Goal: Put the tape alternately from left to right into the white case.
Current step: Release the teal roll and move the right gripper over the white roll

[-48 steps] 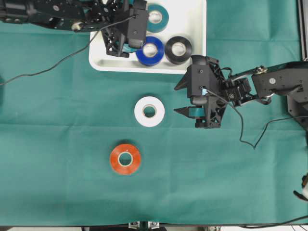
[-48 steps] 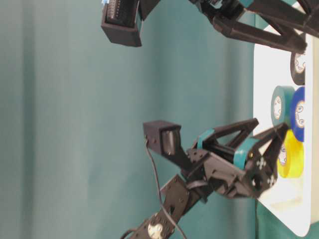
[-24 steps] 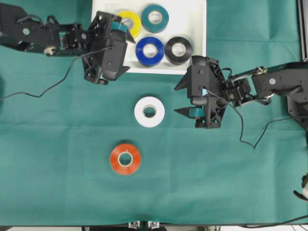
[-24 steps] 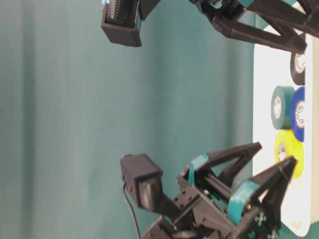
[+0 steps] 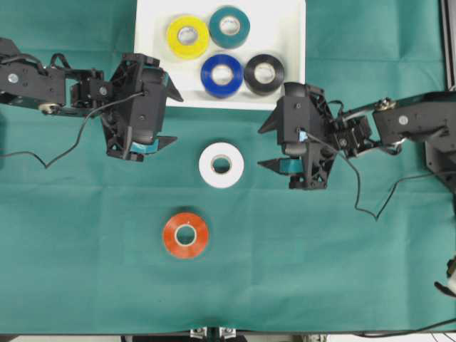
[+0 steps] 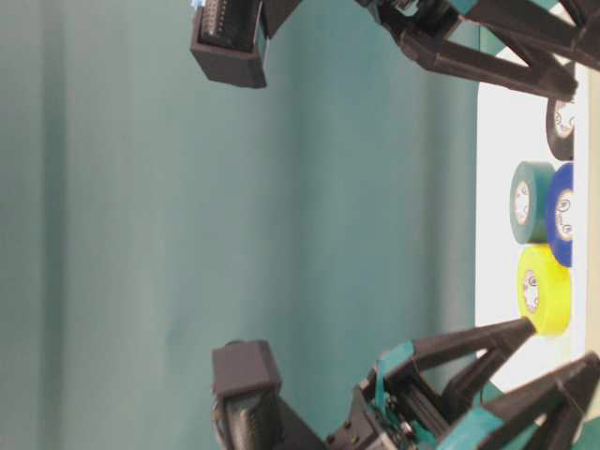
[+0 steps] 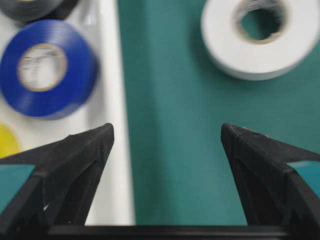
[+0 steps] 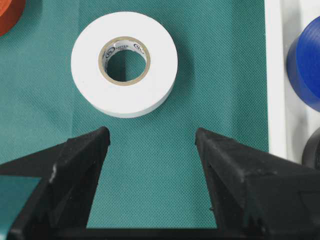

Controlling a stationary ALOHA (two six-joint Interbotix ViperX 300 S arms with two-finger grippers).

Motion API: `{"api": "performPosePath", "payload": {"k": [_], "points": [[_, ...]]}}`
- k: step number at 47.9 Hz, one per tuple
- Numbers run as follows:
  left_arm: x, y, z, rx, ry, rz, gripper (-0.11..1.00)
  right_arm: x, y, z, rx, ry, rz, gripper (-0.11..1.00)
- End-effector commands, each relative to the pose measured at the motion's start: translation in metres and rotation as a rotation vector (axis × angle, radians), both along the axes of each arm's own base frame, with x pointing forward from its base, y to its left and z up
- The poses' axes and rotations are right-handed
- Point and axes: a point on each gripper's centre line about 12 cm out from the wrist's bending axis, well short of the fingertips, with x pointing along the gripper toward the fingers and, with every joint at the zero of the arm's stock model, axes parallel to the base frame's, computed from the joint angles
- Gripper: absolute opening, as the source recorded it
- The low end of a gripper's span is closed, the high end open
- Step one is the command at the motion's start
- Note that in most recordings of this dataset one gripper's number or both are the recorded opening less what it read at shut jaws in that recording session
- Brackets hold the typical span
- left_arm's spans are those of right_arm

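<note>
The white case [image 5: 153, 71] at the top holds the yellow [image 5: 187, 34], teal [image 5: 229, 26], blue [image 5: 221, 75] and black [image 5: 264, 74] tape rolls. The white roll [image 5: 221, 164] and the orange-red roll [image 5: 185, 235] lie flat on the green cloth. My left gripper [image 5: 177, 120] is open and empty, left of the white roll and just below the case's front-left corner; its wrist view shows the case rim [image 7: 112, 75] and blue roll [image 7: 45, 67]. My right gripper [image 5: 261, 147] is open and empty, right of the white roll [image 8: 125, 65], pointing at it.
The green cloth [image 5: 320, 271] covers the whole table. Loose black cables trail from both arms, one [image 5: 64, 146] at the left and one [image 5: 370, 206] at the right. A metal frame rail [image 5: 447, 43] runs along the far right edge.
My left gripper has come out of the case and moved down and left over the cloth, leaving the yellow roll inside. The right arm has stayed still.
</note>
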Motion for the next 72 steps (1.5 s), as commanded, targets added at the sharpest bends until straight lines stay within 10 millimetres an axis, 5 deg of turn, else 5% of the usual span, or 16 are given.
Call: {"api": "performPosePath", "payload": {"k": [1, 41, 72], "points": [[0.000, -0.010, 0.012, -0.025, -0.038, -0.006, 0.73, 0.004, 0.002, 0.007, 0.007, -0.028, 0.004, 0.76], [-0.006, -0.028, 0.003, -0.126, -0.003, 0.037, 0.73, 0.007, 0.005, 0.010, 0.020, -0.056, 0.018, 0.76], [-0.006, -0.028, 0.003, -0.126, -0.003, 0.037, 0.72, 0.037, 0.039, -0.006, 0.026, -0.038, 0.110, 0.76]]}}
